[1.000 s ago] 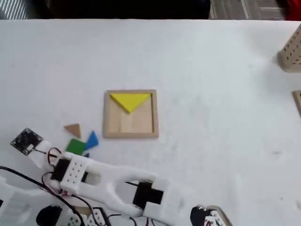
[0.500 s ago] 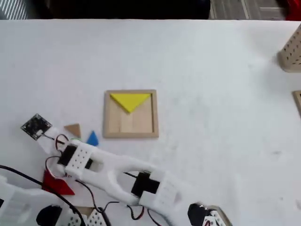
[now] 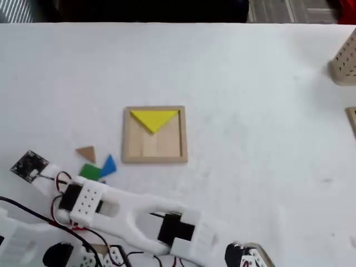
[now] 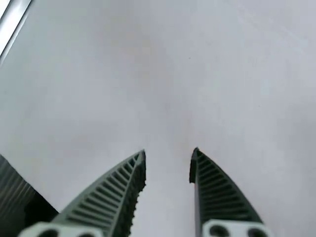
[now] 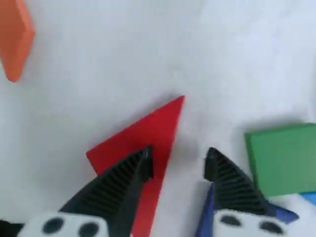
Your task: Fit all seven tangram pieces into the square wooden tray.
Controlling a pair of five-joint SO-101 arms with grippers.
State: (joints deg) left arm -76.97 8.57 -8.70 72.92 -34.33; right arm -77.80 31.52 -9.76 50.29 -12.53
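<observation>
1. The square wooden tray (image 3: 125,136) holds one yellow triangle (image 3: 154,118) against its far edge.
2. My right gripper (image 5: 178,158) stands open above the red triangle (image 5: 143,133), with the green piece (image 5: 281,158) just beside.
3. My left gripper (image 4: 168,158) stands open over the white table (image 4: 148,74).

We note the square wooden tray (image 3: 156,150) flat on the counter (image 3: 250,111), with a yellow triangle (image 3: 154,119) seated along its far edge. Beside the tray lie a tan triangle (image 3: 86,152) and a green piece (image 3: 89,171) touching a blue piece (image 3: 109,165) — all loose. A red triangle (image 5: 143,136) and an orange piece (image 5: 16,39) lie flat, apart.
</observation>
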